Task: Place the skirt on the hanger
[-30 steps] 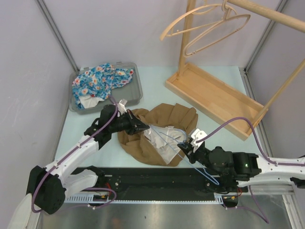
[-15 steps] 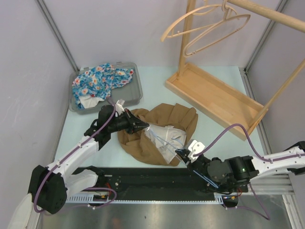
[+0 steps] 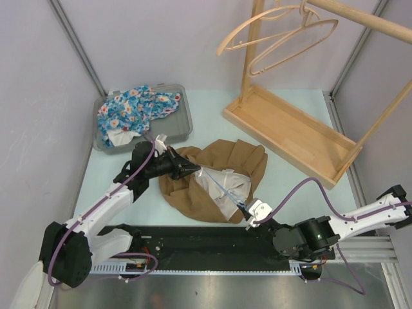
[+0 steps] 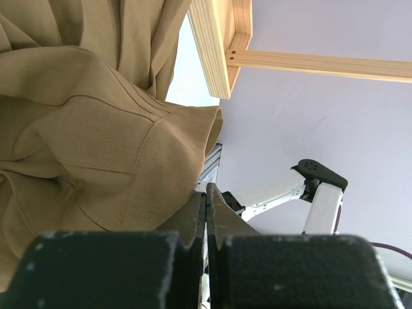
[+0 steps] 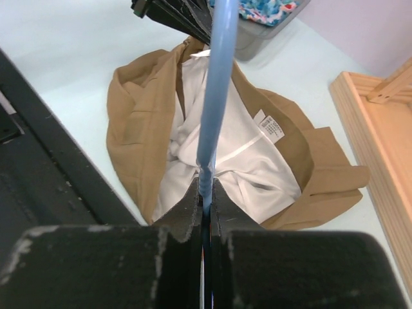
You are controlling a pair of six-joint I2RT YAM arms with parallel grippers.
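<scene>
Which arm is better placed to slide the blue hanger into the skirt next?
Right, probably: the right fingers are shut on the blue hanger, which points into the skirt. The left fingers are shut on the skirt's edge, holding it.

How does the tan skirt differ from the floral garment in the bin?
Colour: the tan skirt is plain with a white lining; the floral garment is blue-patterned. Place: the skirt lies on the table; the floral garment sits in the grey bin. Handling: the left claw pinches the skirt and the blue hanger crosses it; the floral garment is untouched. Both are crumpled.
</scene>
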